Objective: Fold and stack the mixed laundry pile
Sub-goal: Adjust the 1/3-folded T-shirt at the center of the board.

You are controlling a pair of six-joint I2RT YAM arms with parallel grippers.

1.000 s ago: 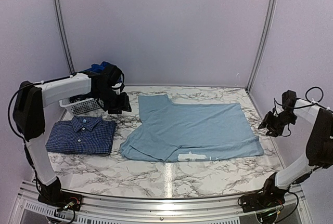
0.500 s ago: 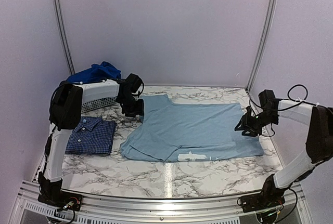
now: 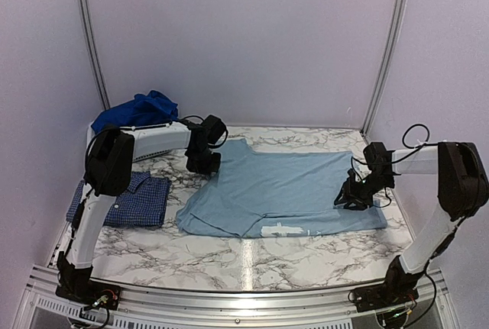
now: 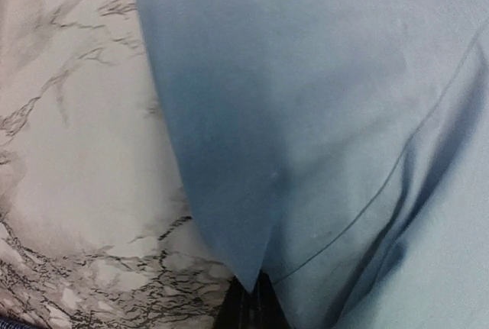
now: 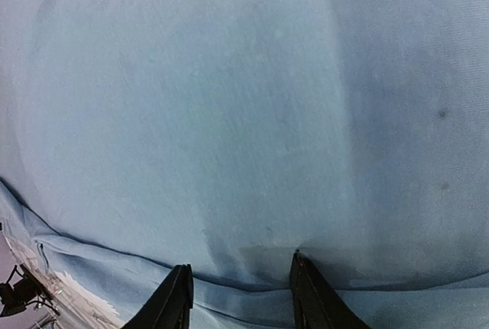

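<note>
A pale blue T-shirt (image 3: 283, 188) lies spread across the middle of the marble table, its white print (image 3: 283, 230) at the near edge. My left gripper (image 3: 205, 162) is at the middle of its left edge. In the left wrist view the left gripper (image 4: 252, 302) is shut, with a point of the T-shirt (image 4: 321, 115) pinched between its fingers. My right gripper (image 3: 348, 195) is low over the T-shirt's right part. It (image 5: 241, 268) stands open, fingertips (image 5: 183, 275) touching the T-shirt (image 5: 229, 115) at a hem fold. A folded navy check shirt (image 3: 134, 199) lies at the left.
Royal blue clothes (image 3: 137, 108) are heaped at the back left on a white basket (image 3: 149, 153) that my left arm mostly covers. Bare marble table (image 3: 229, 256) lies in front of the T-shirt. Frame posts and lilac walls close off the back and both sides.
My left arm swung right from the basket to the middle of the T-shirt's left edge and shut on it. My right arm moved left and down onto the T-shirt's right part.
</note>
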